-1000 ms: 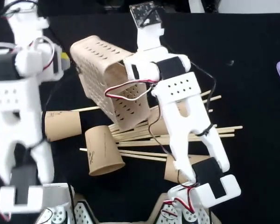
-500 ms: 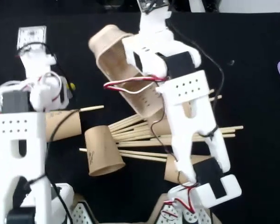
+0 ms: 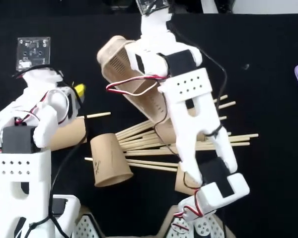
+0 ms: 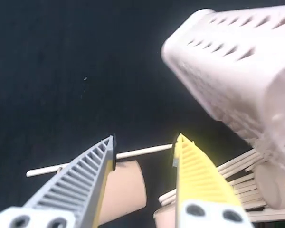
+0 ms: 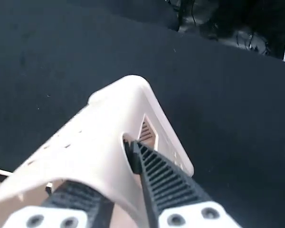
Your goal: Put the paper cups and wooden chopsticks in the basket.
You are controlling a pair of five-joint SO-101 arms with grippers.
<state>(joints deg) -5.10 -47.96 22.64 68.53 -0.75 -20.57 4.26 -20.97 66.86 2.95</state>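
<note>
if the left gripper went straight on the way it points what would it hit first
Most likely the single chopstick lying across just past the tips of the open left gripper, then the black table. A paper cup lies under the gap between its fingers. Depth is unclear, so that could touch first.

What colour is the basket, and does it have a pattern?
It's a pale beige plastic basket with rows of small slots, clearest in the left wrist view.
</note>
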